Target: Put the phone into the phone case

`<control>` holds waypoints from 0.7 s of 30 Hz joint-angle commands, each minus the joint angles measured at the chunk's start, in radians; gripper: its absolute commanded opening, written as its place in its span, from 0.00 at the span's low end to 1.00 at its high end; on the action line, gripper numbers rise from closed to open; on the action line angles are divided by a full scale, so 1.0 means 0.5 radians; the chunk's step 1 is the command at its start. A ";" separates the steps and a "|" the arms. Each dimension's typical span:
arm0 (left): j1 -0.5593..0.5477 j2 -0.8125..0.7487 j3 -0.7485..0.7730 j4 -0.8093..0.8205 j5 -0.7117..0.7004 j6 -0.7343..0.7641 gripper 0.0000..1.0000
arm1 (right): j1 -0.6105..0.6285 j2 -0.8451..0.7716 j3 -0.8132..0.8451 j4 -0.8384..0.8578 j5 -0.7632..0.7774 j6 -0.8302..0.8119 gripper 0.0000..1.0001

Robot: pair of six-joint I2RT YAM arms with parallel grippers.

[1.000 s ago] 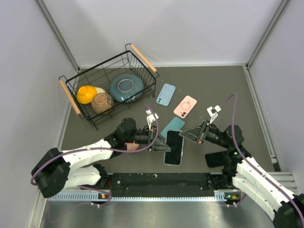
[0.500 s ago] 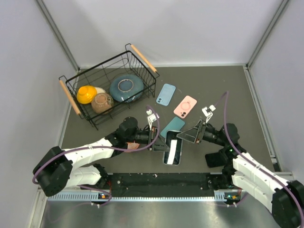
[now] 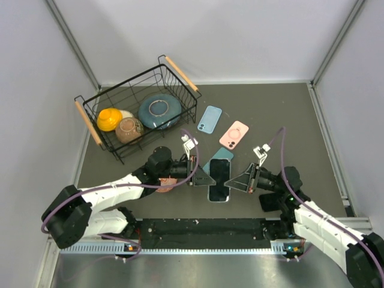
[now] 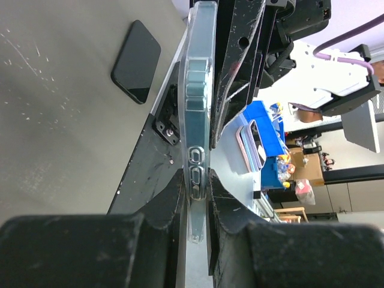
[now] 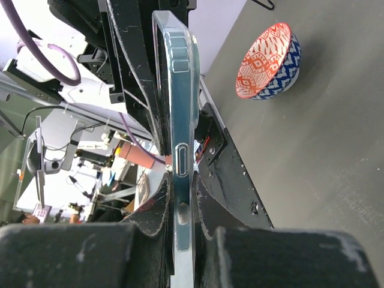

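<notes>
Two grippers meet over the middle of the table in the top view: the left gripper [image 3: 207, 180] and the right gripper [image 3: 233, 183] each hold one long edge of a clear case [image 3: 218, 197]. The dark-faced phone [image 3: 219, 174] lies inside the case rim; whether it is pressed fully home cannot be told. The case's far end overlaps a teal case [image 3: 225, 154]. A blue case [image 3: 209, 119] and a pink case [image 3: 234, 134] lie further back, apart from each other. A wire basket [image 3: 182, 74] with dishes stands at the far left. A second phone [image 3: 273, 201] lies flat beside the right arm. In the left wrist view the clear case is seen edge-on and upright, and the fingers [image 4: 162, 204] are clamped on its near end, touching both faces. The right gripper's fingers hold the far end, and the second phone lies on the table beyond. In the right wrist view the case is again edge-on, with the fingers [image 5: 150, 210] closed tight on it. A red-and-blue patterned bowl [image 5: 268, 61] sits on the table to the right.
</notes>
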State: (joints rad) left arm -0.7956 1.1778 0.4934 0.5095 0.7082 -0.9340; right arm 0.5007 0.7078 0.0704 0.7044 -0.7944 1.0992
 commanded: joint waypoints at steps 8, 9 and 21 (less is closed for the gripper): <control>0.017 -0.012 0.022 0.190 -0.011 -0.016 0.34 | 0.017 -0.189 0.080 -0.108 0.058 -0.057 0.00; 0.017 -0.006 0.026 0.190 -0.008 -0.019 0.38 | 0.020 -0.188 0.089 -0.111 0.043 -0.054 0.00; 0.017 0.041 0.219 -0.297 -0.250 0.226 0.10 | 0.085 -0.081 0.111 -0.233 0.095 -0.106 0.00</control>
State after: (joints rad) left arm -0.7868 1.2076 0.5243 0.4446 0.6685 -0.9146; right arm 0.5262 0.6617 0.0731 0.5701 -0.7635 1.0607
